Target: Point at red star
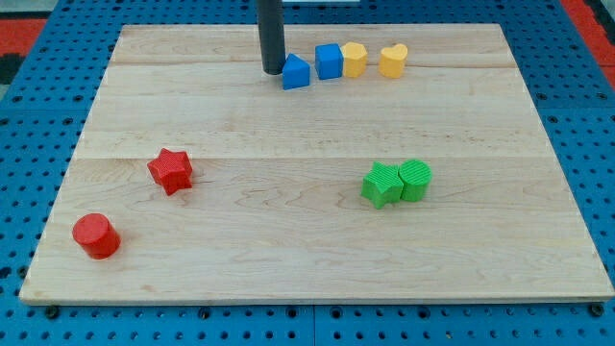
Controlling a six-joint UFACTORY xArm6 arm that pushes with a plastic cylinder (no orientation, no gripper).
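The red star [170, 171] lies on the wooden board [288, 240] at the view's left, a little below the middle. My tip [273, 71] is near the view's top, just left of a blue triangular block [296, 72] and close to it; I cannot tell if they touch. The tip is far above and to the right of the red star.
A red cylinder [96, 235] sits at the bottom left. A blue cube [329, 61], a yellow hexagon-like block [355, 59] and a yellow heart [392, 60] line the top. A green star [382, 185] and a green cylinder [415, 179] touch at the right.
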